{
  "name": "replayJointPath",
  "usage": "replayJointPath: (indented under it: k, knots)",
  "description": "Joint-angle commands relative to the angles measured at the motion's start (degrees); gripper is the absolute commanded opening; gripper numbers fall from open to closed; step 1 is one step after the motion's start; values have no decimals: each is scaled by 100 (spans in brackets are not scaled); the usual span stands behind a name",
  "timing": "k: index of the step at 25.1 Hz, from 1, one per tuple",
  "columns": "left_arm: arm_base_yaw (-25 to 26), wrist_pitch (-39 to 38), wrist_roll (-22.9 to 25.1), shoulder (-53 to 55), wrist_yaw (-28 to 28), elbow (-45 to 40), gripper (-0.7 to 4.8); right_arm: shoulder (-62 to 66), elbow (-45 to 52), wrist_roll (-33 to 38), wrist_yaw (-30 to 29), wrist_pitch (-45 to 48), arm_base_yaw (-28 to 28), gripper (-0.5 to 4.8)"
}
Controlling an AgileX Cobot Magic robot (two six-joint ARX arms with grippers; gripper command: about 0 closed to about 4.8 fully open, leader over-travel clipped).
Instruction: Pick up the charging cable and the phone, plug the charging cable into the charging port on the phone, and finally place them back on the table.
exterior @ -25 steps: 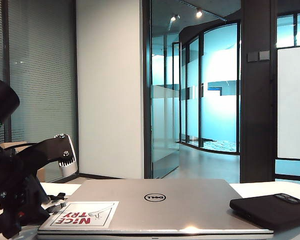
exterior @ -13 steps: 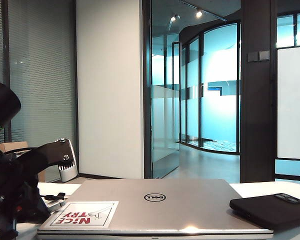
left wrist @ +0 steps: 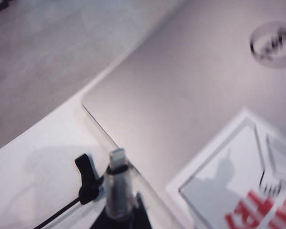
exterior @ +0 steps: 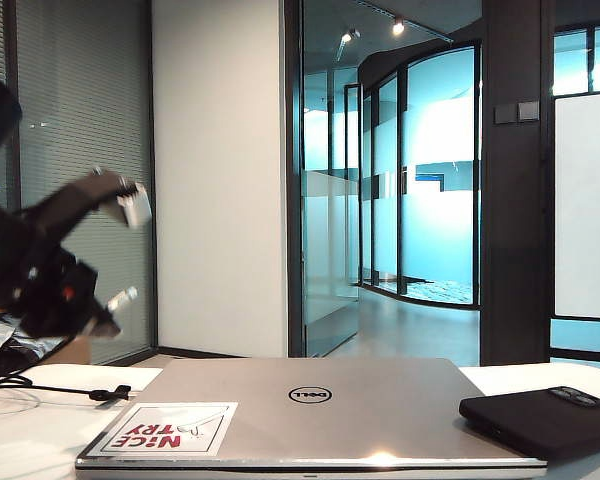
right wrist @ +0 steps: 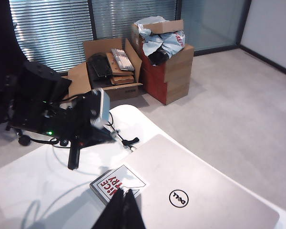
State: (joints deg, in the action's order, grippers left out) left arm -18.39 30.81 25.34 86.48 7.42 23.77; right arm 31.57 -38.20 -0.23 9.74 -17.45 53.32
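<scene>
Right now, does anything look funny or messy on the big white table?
Nothing is spilled or broken. One odd thing: the flat black phone rests partly on the closed silver laptop's lid. The left gripper holds the thin black charging cable's plug above the table. The shut right gripper hovers high up, off to the side of the laptop.

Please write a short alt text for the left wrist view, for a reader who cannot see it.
The left gripper, shut, holds the charging cable with its silver-white plug tip pointing out, above the white table. Beyond lies a closed silver laptop bearing a red-and-white sticker; the picture is blurred.
</scene>
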Motion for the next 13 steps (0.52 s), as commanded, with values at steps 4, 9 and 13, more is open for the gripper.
replayJointPath:
  k: [4, 9, 13]
  knots:
    - [-9, -13, -1928, -684, 15, 22, -6, 31, -33, 485, 238, 120, -76, -2]
    - [-229, -31, -2699, -1202, 15, 22, -6, 72, -33, 802, 317, 96, -319, -2]
    - [-953, -33, -2927, -1567, 15, 22, -6, 76, -33, 1902, 457, -66, -833, -2]
